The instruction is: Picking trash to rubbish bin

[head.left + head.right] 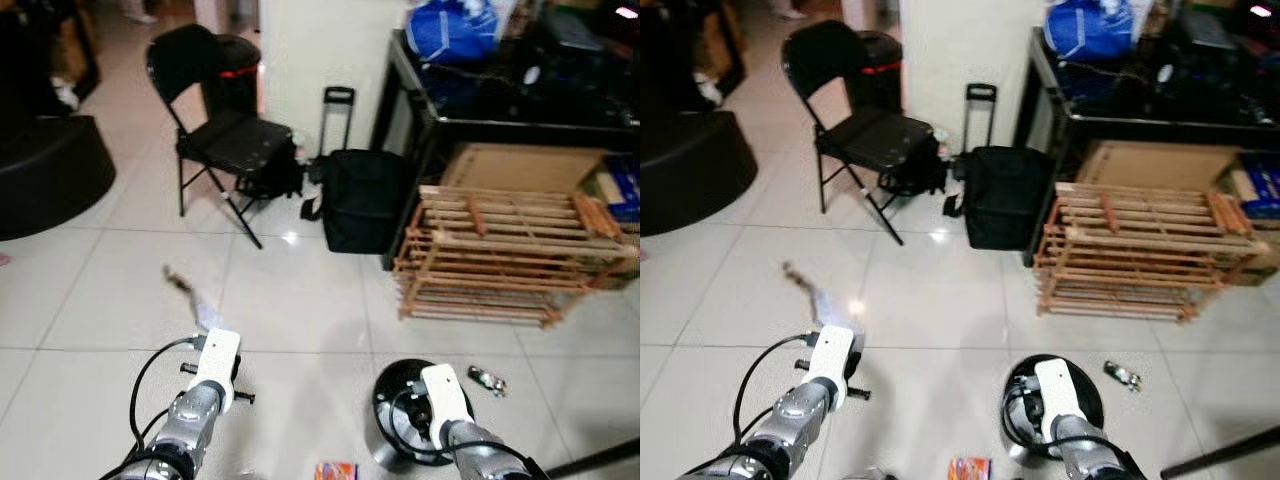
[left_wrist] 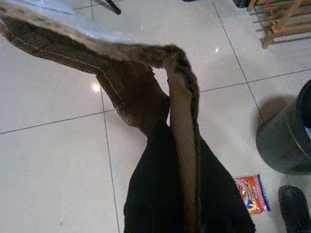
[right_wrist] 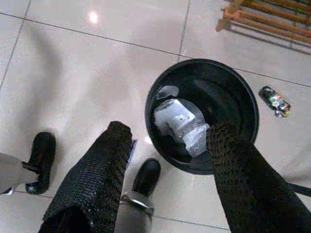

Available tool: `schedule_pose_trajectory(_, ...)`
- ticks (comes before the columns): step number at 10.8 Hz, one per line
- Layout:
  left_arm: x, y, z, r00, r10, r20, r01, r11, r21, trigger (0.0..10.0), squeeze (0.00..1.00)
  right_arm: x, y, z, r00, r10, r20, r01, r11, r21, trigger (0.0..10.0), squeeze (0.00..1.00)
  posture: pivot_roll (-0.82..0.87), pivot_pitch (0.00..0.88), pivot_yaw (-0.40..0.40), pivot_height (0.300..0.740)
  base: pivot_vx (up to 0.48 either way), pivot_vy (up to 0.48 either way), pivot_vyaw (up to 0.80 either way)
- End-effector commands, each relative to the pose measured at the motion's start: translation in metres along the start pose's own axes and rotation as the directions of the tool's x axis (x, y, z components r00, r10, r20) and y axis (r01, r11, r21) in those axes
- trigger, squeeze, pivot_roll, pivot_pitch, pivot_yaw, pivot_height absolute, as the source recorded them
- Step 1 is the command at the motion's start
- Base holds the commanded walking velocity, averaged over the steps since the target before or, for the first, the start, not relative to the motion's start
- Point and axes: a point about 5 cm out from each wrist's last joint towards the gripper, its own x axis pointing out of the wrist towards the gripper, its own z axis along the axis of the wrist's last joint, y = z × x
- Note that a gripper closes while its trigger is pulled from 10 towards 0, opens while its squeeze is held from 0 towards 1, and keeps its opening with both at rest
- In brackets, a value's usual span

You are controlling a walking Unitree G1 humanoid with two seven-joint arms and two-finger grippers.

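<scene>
Left wrist view shows my left gripper (image 2: 182, 160) clamped on a long brown strip of trash (image 2: 121, 73), raised over the white tiles. My right gripper (image 3: 165, 160) hangs spread wide above the black rubbish bin (image 3: 243, 97), which holds crumpled white paper (image 3: 182, 124). From the bin, a red snack packet (image 1: 336, 470) lies at seven o'clock and a small wrapper (image 1: 487, 380) at two o'clock.

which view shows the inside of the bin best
The right wrist view: it looks straight down into the black bin, with crumpled silver trash at its bottom. The eye views catch its rim behind the right arm; the left wrist view shows its outer wall.
</scene>
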Motion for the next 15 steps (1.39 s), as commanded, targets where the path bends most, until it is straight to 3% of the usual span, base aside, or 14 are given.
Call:
schedule_pose_trajectory(1,0.0003,-0.0008,0.0013,1.000,0.001,0.005,-0.001,1.000,0.024,10.0,0.00,-0.0004,-0.0043,0.0016,1.000,-0.009,0.006,0.009,1.000,0.006,10.0,0.00,0.09,0.028,-0.034,0.740,0.000,0.000,0.00)
schedule_pose_trajectory(4,0.0003,-0.0013,0.0010,1.000,0.002,0.002,-0.002,0.999,0.052,10.0,0.00,-0.0004,-0.0034,0.0011,1.000,-0.005,0.004,0.005,1.000,0.001,10.0,0.00,0.10,0.028,-0.037,0.740,0.000,0.000,0.00)
schedule_pose_trajectory(15,0.0002,-0.0003,0.0004,1.000,0.007,-0.001,-0.007,0.998,0.066,10.0,0.00,-0.0005,-0.0023,-0.0003,1.000,-0.002,0.000,0.002,1.000,0.002,10.0,0.00,0.10,0.039,-0.036,0.740,0.000,-0.366,0.00)
